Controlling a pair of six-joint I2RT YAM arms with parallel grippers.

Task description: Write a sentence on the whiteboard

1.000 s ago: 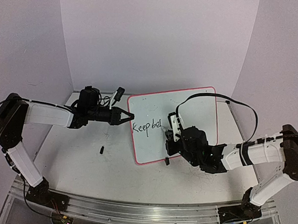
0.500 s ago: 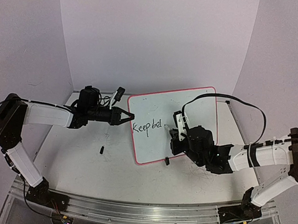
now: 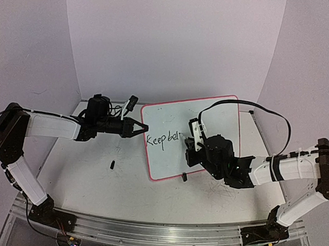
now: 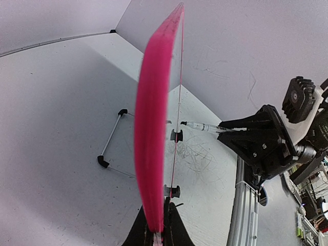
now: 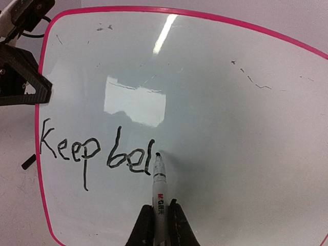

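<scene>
The table [image 3: 79, 168] is a flat grey-white top, matt and scuffed, with faint grey scribbles near its right front. Along its near edge runs a metal rail [image 3: 147, 232], ribbed and shiny, where both arms are bolted. On the bare left part lies a small black piece [image 3: 112, 165], well apart from everything else.

Further in, the right gripper [image 5: 160, 225] is closed tight on a marker [image 5: 159, 187]. This is a slim white pen with a black band and a black tip, and it stands out straight between the two dark fingers. The tip touches the whiteboard [image 3: 214, 117] just to the right of the last letter.

The whiteboard stands on the right middle of the table, turned a little to the left. It is a smooth glossy white rectangle with rounded corners and a thin pink-red rim. It reflects a ceiling light as a pale patch. A small black clip [image 3: 184, 177] sits on its bottom edge. The sentence [image 5: 97, 154] is on the left part of the board, in thin black handwriting, and it reads only "Keep bel".

At the left edge of the board, the left gripper [image 3: 144, 127] is clamped shut on the pink rim, with one dark pointed finger on each side of it.

Behind the table, plain pale lilac walls [image 3: 174, 41] close the scene. They are smooth and without any pattern.
</scene>
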